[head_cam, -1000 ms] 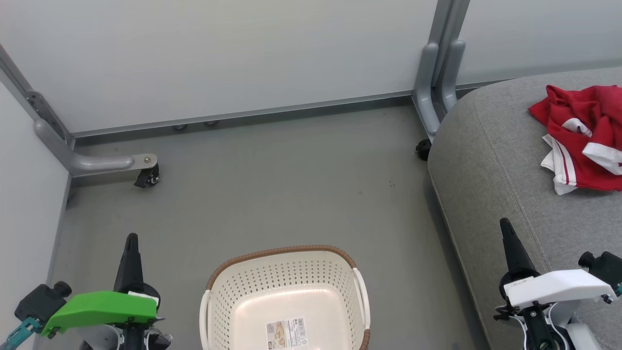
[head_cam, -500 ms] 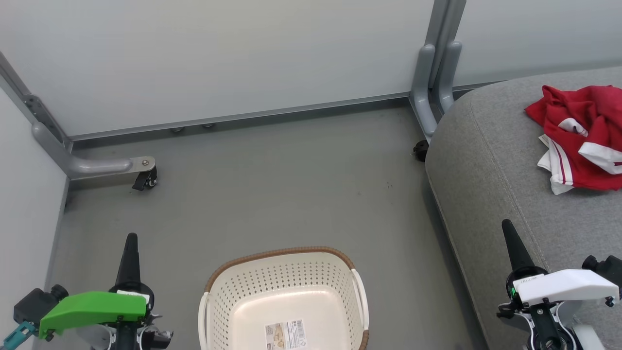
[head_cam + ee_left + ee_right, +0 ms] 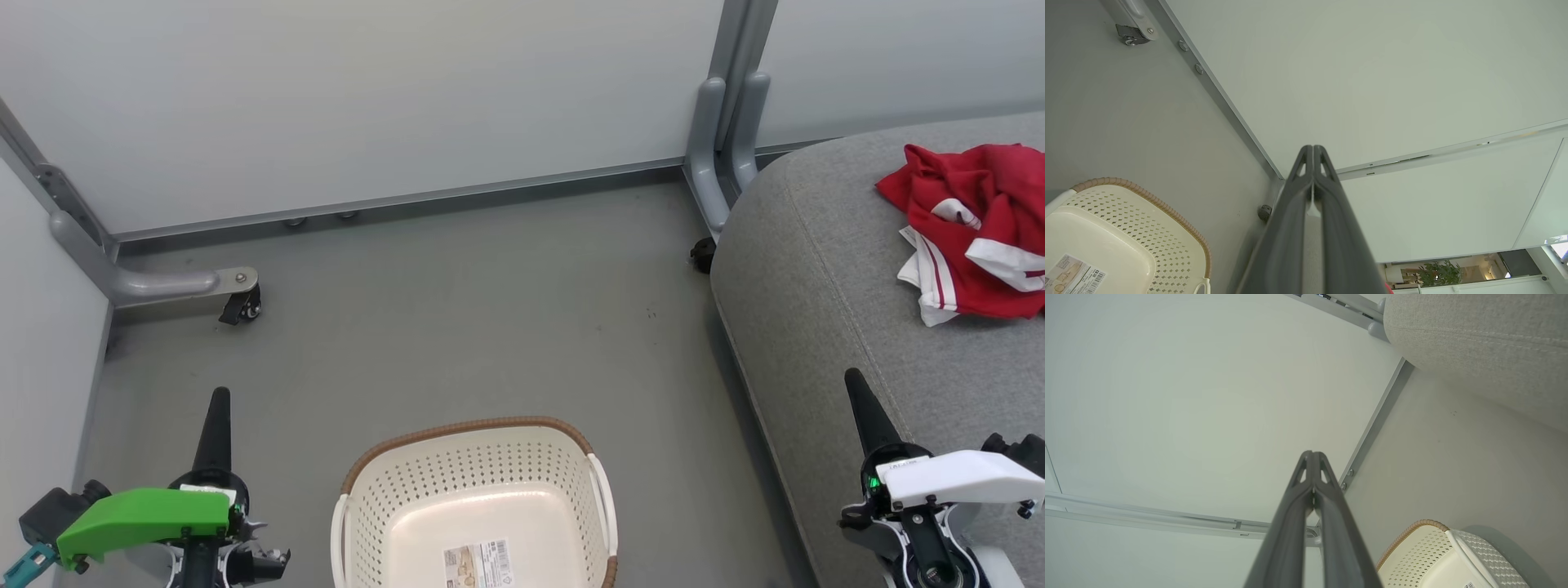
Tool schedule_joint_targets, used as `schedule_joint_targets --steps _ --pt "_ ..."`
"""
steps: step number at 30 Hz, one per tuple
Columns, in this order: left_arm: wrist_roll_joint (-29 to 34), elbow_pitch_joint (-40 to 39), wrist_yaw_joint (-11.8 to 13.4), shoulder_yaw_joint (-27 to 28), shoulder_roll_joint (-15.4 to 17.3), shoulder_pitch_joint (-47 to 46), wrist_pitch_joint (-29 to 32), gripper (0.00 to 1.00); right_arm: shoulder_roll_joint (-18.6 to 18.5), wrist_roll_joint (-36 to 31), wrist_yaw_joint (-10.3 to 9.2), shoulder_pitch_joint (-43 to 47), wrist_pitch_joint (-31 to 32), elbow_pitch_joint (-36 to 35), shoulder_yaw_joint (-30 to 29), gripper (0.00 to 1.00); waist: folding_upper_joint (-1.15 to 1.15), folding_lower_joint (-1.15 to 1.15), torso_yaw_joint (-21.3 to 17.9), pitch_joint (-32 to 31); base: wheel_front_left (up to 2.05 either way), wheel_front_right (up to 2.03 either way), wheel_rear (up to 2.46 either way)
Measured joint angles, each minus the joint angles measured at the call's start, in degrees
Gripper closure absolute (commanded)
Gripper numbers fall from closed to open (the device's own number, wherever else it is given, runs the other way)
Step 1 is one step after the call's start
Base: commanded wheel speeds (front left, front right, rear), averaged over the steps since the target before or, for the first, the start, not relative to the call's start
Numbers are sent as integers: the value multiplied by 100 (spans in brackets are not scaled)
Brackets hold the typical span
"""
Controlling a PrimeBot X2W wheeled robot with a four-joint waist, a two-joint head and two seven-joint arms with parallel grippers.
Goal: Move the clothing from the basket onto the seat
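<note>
Clothing point(image 3: 971, 220) heaped on the seat point(image 3: 816, 310), well apart from the basket point(image 3: 465, 426), which holds only a label point(image 3: 480, 562); left gripper point(image 3: 219, 396) and right gripper point(image 3: 853, 377), both pressed together and empty, have hardly moved, only turning a little in place, suggesting the task is complete.

The basket point(image 3: 473, 426) is sitting on the floor point(image 3: 490, 310) between my left end effector point(image 3: 220, 398) and right end effector point(image 3: 854, 377); the clothing point(image 3: 971, 237) is lying on the seat point(image 3: 816, 310) at right.
</note>
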Motion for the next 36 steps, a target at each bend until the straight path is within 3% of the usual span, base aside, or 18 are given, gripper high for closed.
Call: schedule_joint_targets --steps 36 --pt "-1551 31 -73 125 -3 -93 387 100 5 1511 -2 -92 433 134 -192 100 0 0 -101 -78 0 0 0"
